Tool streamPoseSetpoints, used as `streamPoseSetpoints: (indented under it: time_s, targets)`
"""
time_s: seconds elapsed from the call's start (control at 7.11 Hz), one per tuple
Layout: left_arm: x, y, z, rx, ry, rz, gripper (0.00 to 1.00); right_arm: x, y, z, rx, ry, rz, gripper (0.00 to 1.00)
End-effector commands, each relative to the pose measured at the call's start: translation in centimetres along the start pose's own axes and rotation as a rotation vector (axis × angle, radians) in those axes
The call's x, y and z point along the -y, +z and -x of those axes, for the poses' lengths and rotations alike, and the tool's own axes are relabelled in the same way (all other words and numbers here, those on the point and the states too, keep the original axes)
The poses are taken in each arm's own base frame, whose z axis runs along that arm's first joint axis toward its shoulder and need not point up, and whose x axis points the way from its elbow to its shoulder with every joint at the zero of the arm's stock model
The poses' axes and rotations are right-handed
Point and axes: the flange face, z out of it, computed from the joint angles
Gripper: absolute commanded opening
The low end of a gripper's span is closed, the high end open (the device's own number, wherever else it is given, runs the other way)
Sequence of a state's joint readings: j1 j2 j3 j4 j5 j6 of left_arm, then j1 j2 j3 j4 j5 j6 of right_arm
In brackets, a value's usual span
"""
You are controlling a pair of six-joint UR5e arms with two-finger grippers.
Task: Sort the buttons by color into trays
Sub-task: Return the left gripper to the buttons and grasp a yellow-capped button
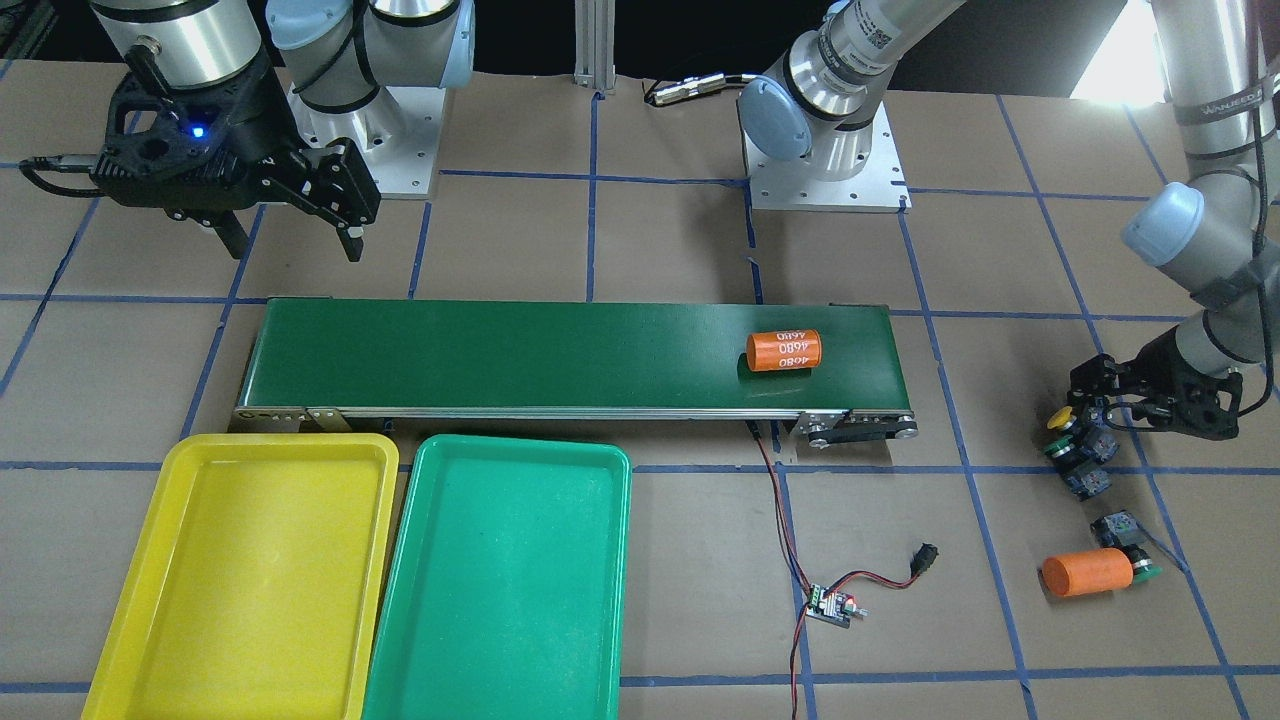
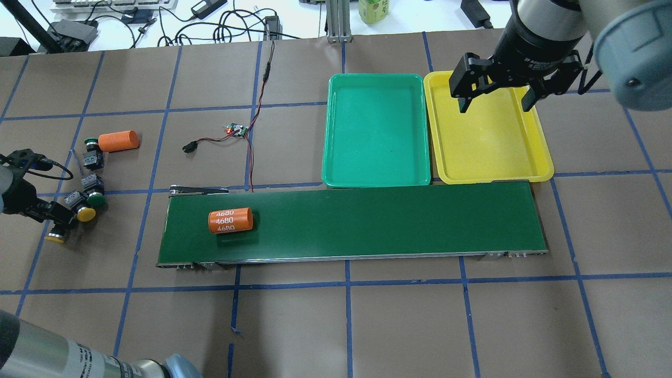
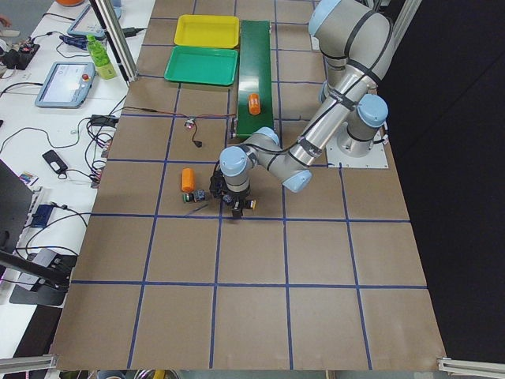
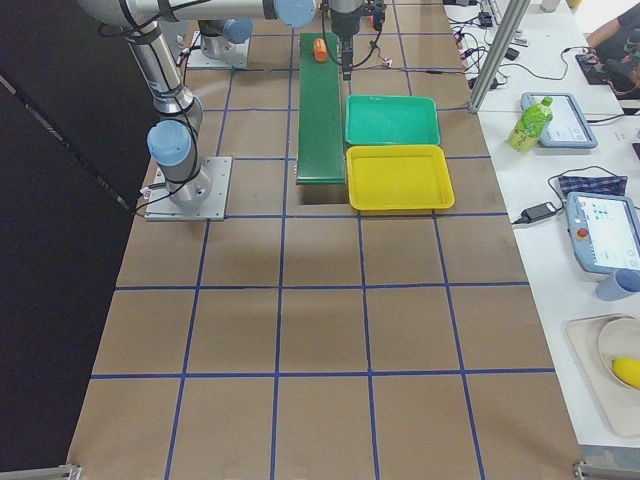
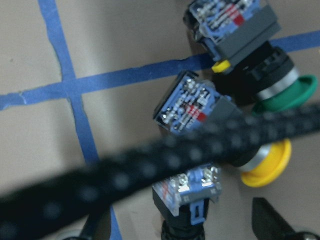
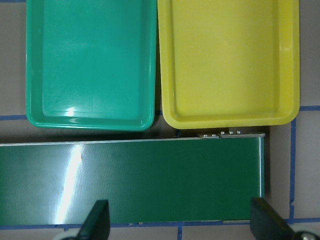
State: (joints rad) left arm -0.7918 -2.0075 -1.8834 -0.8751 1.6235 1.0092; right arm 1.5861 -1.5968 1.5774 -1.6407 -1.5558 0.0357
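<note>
Several buttons lie on the brown table off the belt's end. In the left wrist view my left gripper (image 5: 182,230) stands open with its fingers on either side of one button's grey-blue block (image 5: 187,192); in the overhead view its yellow cap (image 2: 54,239) shows. Beside it lie a yellow button (image 2: 85,213) and a green button (image 2: 97,199). Another green button (image 2: 91,142) lies next to an orange cylinder (image 2: 118,140). My right gripper (image 2: 493,102) hangs open and empty high over the belt, beside the yellow tray (image 2: 543,157). The green tray (image 2: 336,176) lies beside it. Both trays hold nothing.
A dark green conveyor belt (image 2: 367,220) carries an orange cylinder marked 4680 (image 2: 230,220). A small circuit board with red-black wires (image 2: 237,129) lies beyond the belt. A blurred black cable (image 5: 150,165) crosses the left wrist view.
</note>
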Motion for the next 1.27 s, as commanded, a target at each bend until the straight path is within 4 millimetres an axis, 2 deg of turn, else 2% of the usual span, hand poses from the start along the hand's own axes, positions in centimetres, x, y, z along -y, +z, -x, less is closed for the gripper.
streamPoseSetpoints:
  time_s: [0.0, 0.14, 0.28, 0.42, 0.7, 0.84, 0.98, 1.13]
  targets:
    - [0.2, 0.2, 0.1, 0.018, 0.016, -0.014, 0.39, 0.0, -0.1, 0.0, 0.000, 0.000, -0.003, 1.00]
    - [0.3, -0.7, -0.2, 0.031, 0.010, -0.020, 0.15, -0.1, 0.0, 0.0, 0.002, -0.002, 0.005, 1.00]
    - [0.4, -1.6, -0.7, 0.038, 0.013, -0.022, 0.09, -0.1, 0.2, 0.1, 0.003, -0.011, 0.010, 1.00]
    - [0.2, -2.2, -1.6, 0.033, 0.015, -0.021, 0.08, 0.2, 0.4, 0.0, 0.000, -0.010, 0.007, 1.00]
    - [0.5, -6.6, -5.8, 0.029, -0.009, -0.019, 0.08, 0.6, 1.2, 0.0, 0.001, -0.005, 0.025, 1.00]
    - [1.5, -9.4, -9.9, 0.025, -0.020, -0.019, 0.08, 0.7, 1.3, 0.0, -0.001, -0.008, 0.028, 1.00]
    - [2.3, -11.2, -14.6, 0.021, -0.067, -0.031, 0.08, 0.6, 1.5, 0.0, 0.001, -0.006, 0.039, 1.00]
    - [3.2, -11.2, -20.4, 0.009, -0.105, -0.037, 0.08, 0.6, 1.6, 0.1, 0.001, -0.004, 0.042, 1.00]
